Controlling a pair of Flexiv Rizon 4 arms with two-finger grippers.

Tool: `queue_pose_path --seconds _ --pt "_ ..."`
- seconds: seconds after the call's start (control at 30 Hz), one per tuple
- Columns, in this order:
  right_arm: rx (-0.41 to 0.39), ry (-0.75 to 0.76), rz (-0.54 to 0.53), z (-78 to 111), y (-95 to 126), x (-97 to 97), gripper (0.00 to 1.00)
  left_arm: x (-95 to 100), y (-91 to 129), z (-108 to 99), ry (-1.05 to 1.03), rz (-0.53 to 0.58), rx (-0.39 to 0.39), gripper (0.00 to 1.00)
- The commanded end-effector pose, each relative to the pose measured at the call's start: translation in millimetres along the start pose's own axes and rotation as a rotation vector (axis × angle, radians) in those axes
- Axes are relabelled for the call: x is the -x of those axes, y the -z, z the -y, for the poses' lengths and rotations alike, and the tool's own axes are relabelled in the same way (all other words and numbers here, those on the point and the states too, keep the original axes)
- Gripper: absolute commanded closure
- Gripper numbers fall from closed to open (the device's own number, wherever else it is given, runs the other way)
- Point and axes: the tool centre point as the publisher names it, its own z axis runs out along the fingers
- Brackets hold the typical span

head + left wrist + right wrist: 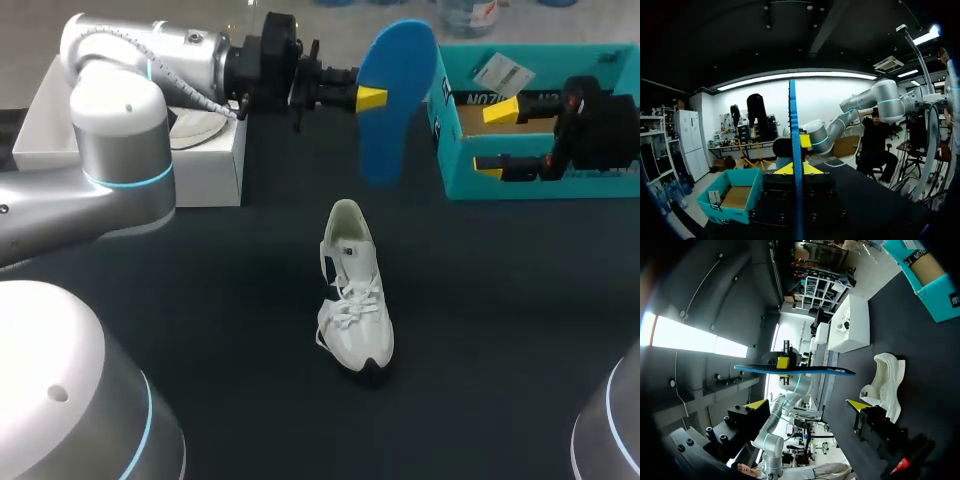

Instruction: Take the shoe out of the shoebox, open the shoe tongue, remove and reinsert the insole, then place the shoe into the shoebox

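Note:
A white lace-up shoe (pixel 352 295) stands upright in the middle of the black table, toe toward the front; it also shows in the right wrist view (pixel 885 385). My left gripper (pixel 368 97) is shut on a blue insole (pixel 396 100), held on edge in the air behind the shoe. Its own view shows the insole (pixel 795 150) edge-on between the yellow tips (pixel 792 169). My right gripper (pixel 494 140) hangs open and holds nothing over the teal shoebox (pixel 530 185) at the back right. From the right wrist, the insole (pixel 805 370) lies ahead of the open right gripper (pixel 807 404).
A white box (pixel 215 165) holding another shoe stands at the back left, under my left arm. The teal shoebox (pixel 727 202) has a brown floor and a tag inside. Bare black table surrounds the shoe at the front.

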Motion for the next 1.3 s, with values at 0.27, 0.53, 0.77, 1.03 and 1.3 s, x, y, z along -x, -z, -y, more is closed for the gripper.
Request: queue_pose_path --seconds 0.27,0.53,0.77,1.03,1.3 --pt "0.000 0.000 0.000 -0.4 -1 0.7 0.00 -2.0 2 -2 1.318 0.145 -0.281 1.00" --pt "0.000 0.000 0.000 -0.4 -1 0.7 0.00 -3.1 -1 -7 1.508 0.269 -0.202 1.00" --pt "0.043 -0.321 0.412 -10.5 -7 -27.9 0.00 0.4 0 -11 1.607 0.315 -0.130 1.00" --pt "0.043 -0.471 0.781 -18.9 -36 -51.3 0.00 4.0 -4 -25 1.734 0.325 -0.077 1.00" --pt "0.097 -0.496 0.979 -19.2 -40 -67.1 0.00 7.3 -4 -30 1.850 0.302 -0.059 1.00"
